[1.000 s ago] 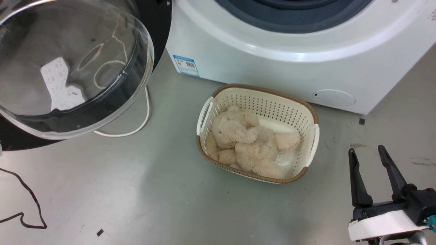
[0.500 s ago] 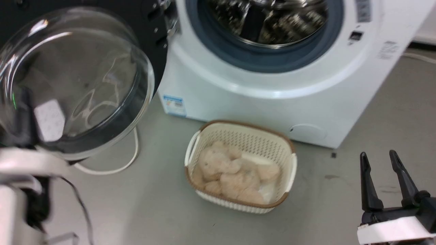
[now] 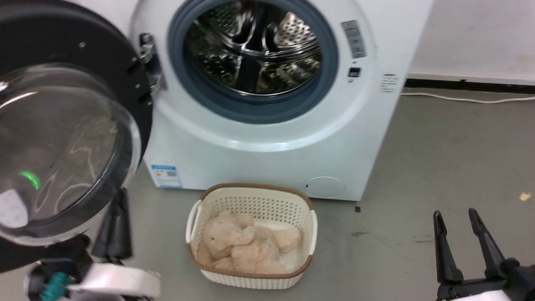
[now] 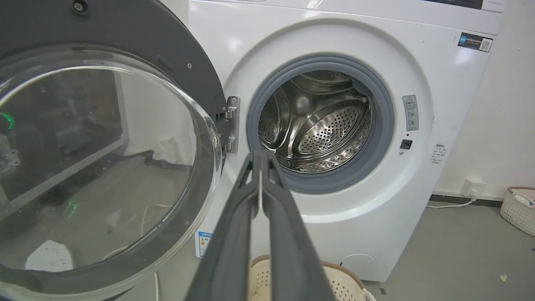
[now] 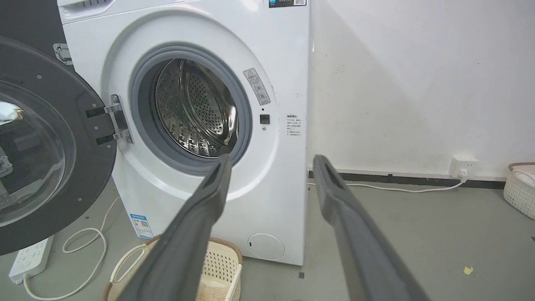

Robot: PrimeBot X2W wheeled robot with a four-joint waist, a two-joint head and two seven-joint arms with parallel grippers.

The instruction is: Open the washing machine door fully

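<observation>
The washing machine door (image 3: 62, 146) looks stiff and slick, best pushed at its rim; left gripper (image 4: 260, 155) pinched together, right gripper (image 3: 454, 213) spread.

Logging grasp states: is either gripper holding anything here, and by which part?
Nothing is held. The left gripper is shut on nothing, beside the washing machine door; the right gripper is open and empty.

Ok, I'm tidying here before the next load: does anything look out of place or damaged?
Nothing looks damaged. A power strip and loose white cable lie on the floor below the open door, near where water could drip. A small yellow scrap lies on the floor right of the washer.
</observation>
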